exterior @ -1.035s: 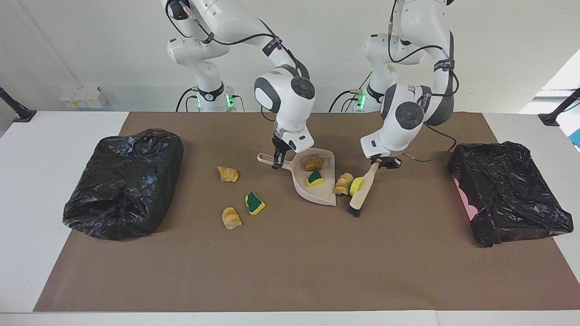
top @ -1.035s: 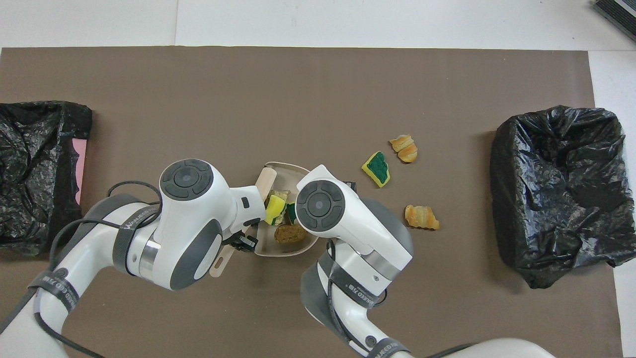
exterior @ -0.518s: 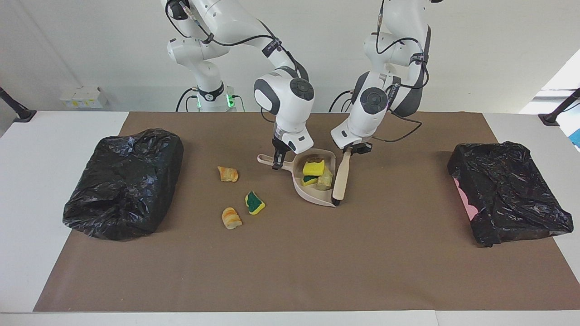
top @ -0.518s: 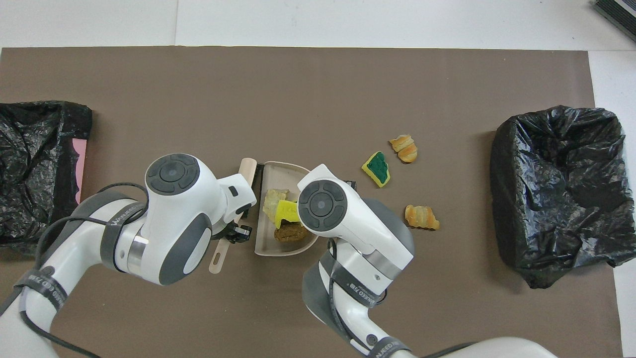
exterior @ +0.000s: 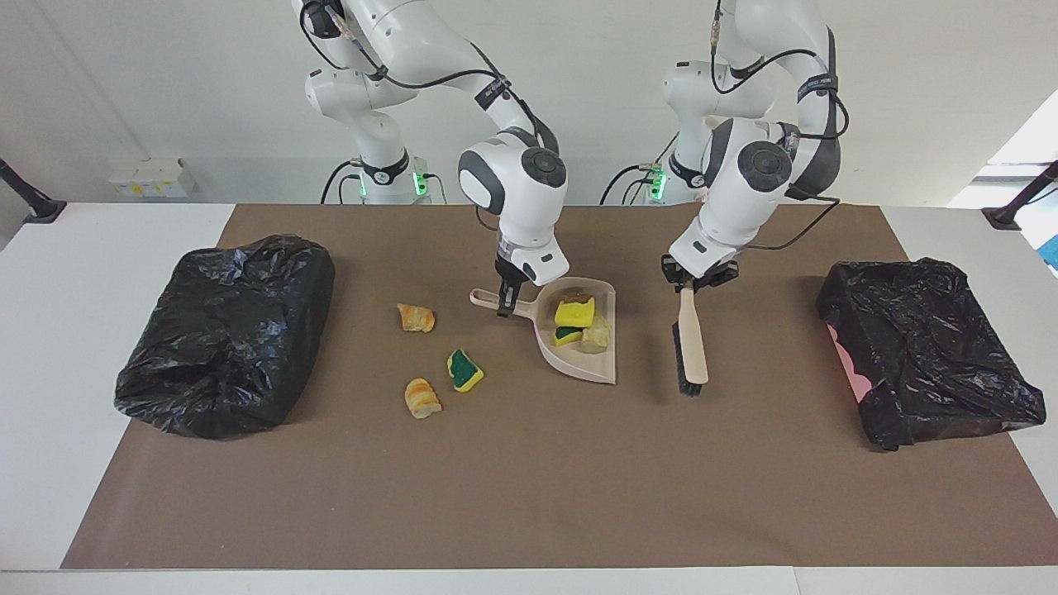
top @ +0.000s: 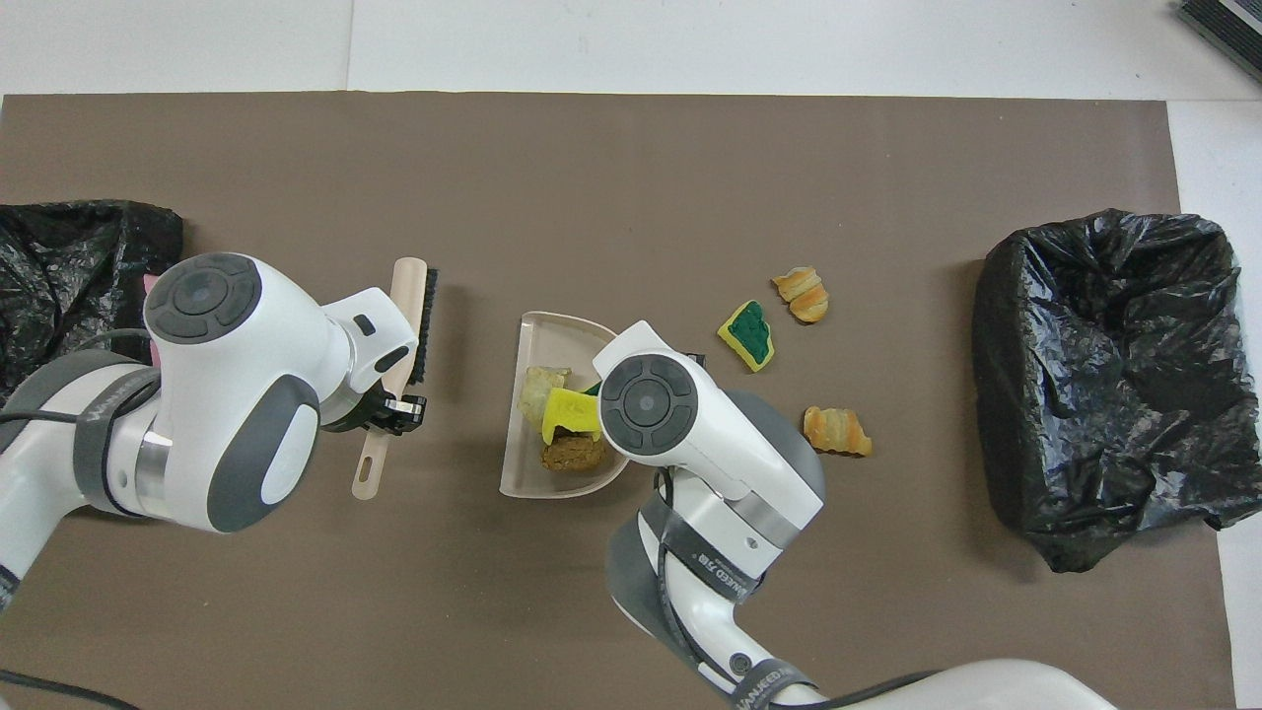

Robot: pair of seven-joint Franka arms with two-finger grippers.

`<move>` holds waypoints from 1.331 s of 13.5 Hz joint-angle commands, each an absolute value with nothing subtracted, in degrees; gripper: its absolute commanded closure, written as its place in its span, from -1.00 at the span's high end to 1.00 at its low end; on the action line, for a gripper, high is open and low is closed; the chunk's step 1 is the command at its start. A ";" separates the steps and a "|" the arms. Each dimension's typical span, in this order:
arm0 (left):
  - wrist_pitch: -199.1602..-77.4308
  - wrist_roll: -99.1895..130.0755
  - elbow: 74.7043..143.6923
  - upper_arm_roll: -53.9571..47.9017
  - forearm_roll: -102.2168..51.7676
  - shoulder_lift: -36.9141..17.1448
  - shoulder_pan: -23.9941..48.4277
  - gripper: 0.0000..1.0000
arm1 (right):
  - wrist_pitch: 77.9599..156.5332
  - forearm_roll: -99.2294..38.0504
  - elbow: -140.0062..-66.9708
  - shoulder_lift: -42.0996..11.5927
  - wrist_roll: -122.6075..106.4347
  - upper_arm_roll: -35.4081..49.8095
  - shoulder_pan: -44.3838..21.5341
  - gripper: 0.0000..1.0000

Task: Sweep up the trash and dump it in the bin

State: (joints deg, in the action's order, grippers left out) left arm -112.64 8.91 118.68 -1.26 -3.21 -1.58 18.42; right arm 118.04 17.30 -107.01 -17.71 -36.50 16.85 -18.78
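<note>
My right gripper [exterior: 504, 306] is shut on the handle of the beige dustpan [exterior: 592, 368], which sits low at the middle of the mat. In the pan lie several trash scraps: a yellow sponge [exterior: 574, 312], a green-backed one [exterior: 566, 334], a pale lump [exterior: 596, 335] and a brown lump [top: 572, 452]. My left gripper [exterior: 688, 284] is shut on the beige brush [exterior: 691, 343], held beside the pan toward the left arm's end, bristles [top: 428, 325] facing the pan. Three scraps lie loose toward the right arm's end: two bread lumps [exterior: 416, 317] [exterior: 422, 397] and a green-backed sponge [exterior: 465, 370].
A bin lined with a black bag [exterior: 227, 330] stands at the right arm's end of the brown mat [exterior: 529, 479]. Another black-bagged bin [exterior: 926, 351], with pink showing at its edge, stands at the left arm's end.
The brush pushed a yellow sponge and a lump from the mat into the dustpan. My left gripper then swung the brush away toward the left arm's end. The pan barely shifted.
</note>
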 commanded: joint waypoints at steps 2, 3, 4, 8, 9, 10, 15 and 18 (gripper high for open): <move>-112.59 12.47 119.79 -1.67 -2.02 -0.26 19.77 -1.00 | 119.36 17.23 -107.23 -15.21 -40.41 17.58 -14.51 -1.00; -112.85 13.35 119.79 -1.58 -2.02 -0.26 20.82 -1.00 | 119.01 15.49 -107.23 -14.25 -43.65 17.58 -12.59 -1.00; -113.03 14.58 119.79 -1.67 -2.02 -0.26 21.18 -1.00 | 118.83 12.77 -106.97 -13.46 -46.90 17.58 -11.44 -1.00; -113.12 15.91 119.79 -1.76 -2.02 -0.18 22.32 -1.00 | 116.99 10.28 -105.21 -11.87 -55.88 17.58 -6.43 -1.00; -112.94 16.00 119.97 -1.76 -2.11 0.17 22.50 -1.00 | 116.46 9.67 -104.68 -11.43 -57.99 17.58 -5.11 -1.00; -112.94 16.52 120.75 -1.76 -2.11 0.70 24.24 -1.00 | 114.89 8.45 -103.46 -11.16 -61.31 17.49 -3.62 -1.00; -113.73 30.20 126.46 -1.76 -2.11 5.61 34.25 -1.00 | 109.26 6.07 -99.77 -10.72 -76.61 17.49 5.87 -1.00; -117.15 41.89 131.99 -1.85 -2.28 9.83 41.99 -1.00 | 106.62 6.24 -97.39 -10.81 -84.00 17.23 12.19 -1.00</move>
